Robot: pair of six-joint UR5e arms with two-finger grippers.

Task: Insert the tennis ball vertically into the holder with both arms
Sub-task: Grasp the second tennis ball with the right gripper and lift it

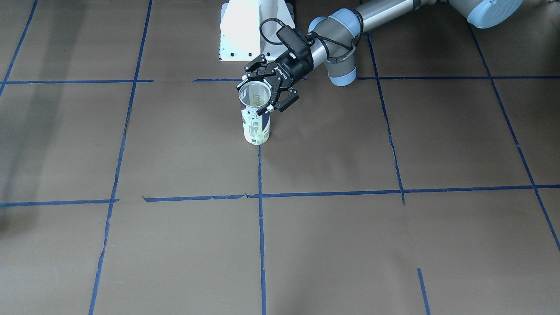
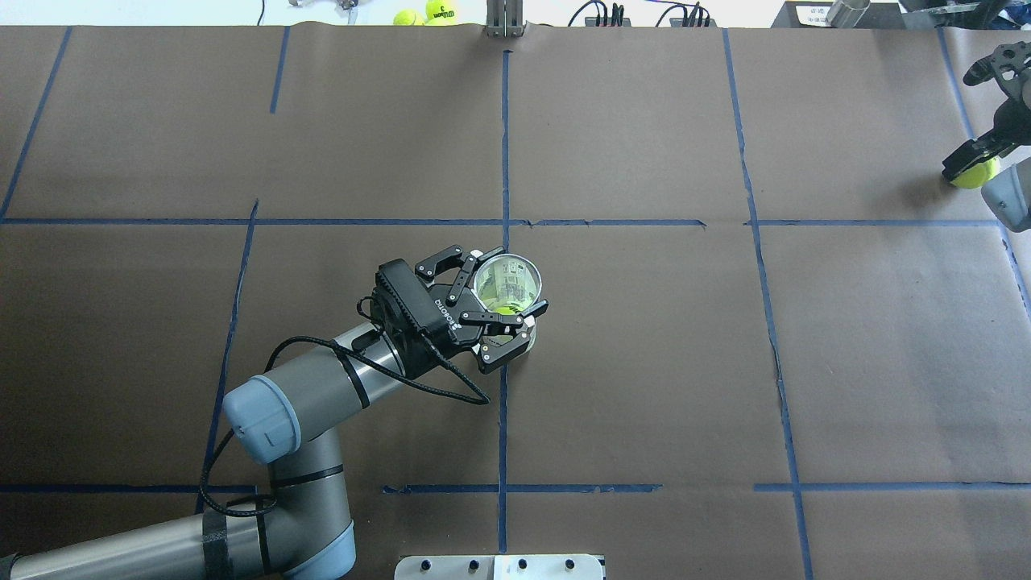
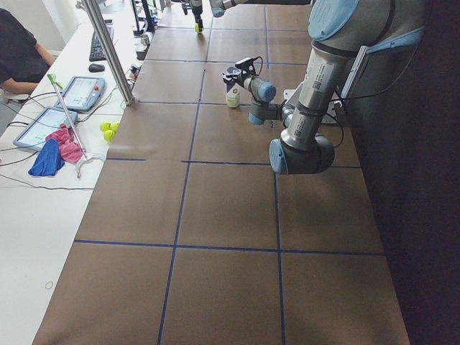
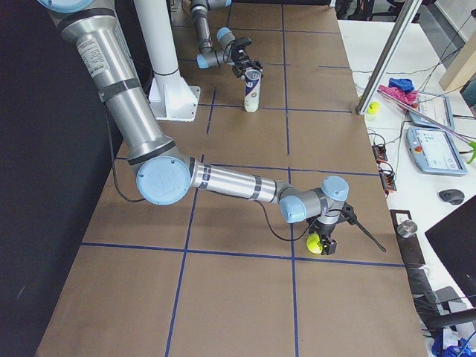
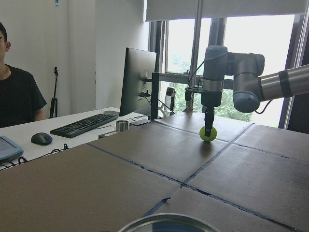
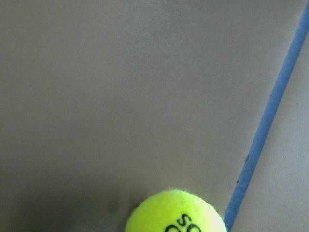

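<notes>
jaws: your left gripper (image 2: 506, 310) clamps one upright holder (image 1: 256, 120); right gripper (image 4: 323, 244) is open over one tennis ball (image 4: 315, 242).
arms: two.

Grey jointed robot arm (image 5: 251, 84) reaching down, black tool (image 5: 208, 126) open over fuzzy yellow-green tennis ball (image 5: 208, 134) at brown paper-covered desk (image 5: 145, 164); clear can rim (image 5: 166, 224) at bottom edge.

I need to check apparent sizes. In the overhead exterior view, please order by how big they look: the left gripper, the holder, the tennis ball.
1. left gripper
2. holder
3. tennis ball, partly hidden by the right gripper at the view's edge
</notes>
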